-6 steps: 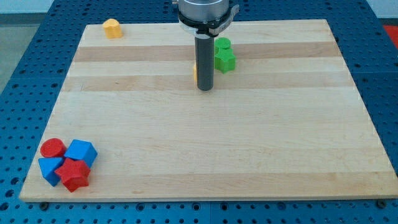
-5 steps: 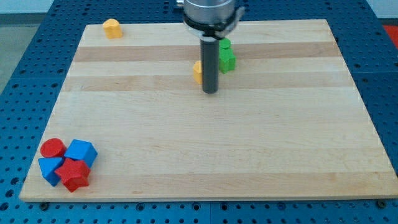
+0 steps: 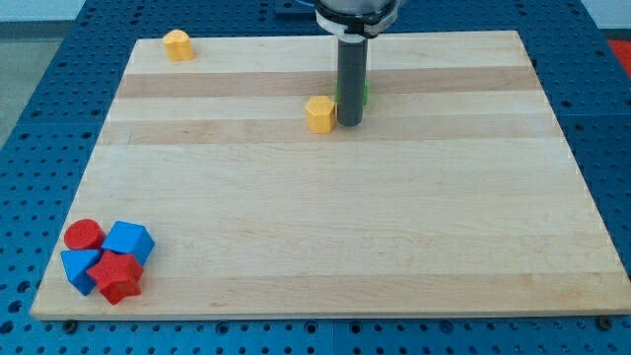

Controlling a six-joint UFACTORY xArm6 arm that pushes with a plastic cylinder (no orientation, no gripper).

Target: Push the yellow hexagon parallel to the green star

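The yellow hexagon (image 3: pixel 319 113) lies on the wooden board near the view's top centre. My tip (image 3: pixel 350 123) stands just to its right, close to it or touching it. The dark rod hides almost all of the green star (image 3: pixel 367 93); only thin green slivers show at the rod's left and right edges. The hexagon sits to the left of the green blocks and slightly lower in the view.
A second yellow block (image 3: pixel 177 44) sits at the board's top left corner. A cluster of a red cylinder (image 3: pixel 84 236), two blue blocks (image 3: pixel 129 240) and a red block (image 3: pixel 118 277) lies at the bottom left. The board (image 3: pixel 325 247) rests on a blue pegboard table.
My tip has moved right and towards the view's top, from in front of the hexagon to its right side. The hexagon is now fully uncovered and the green star is hidden behind the rod.
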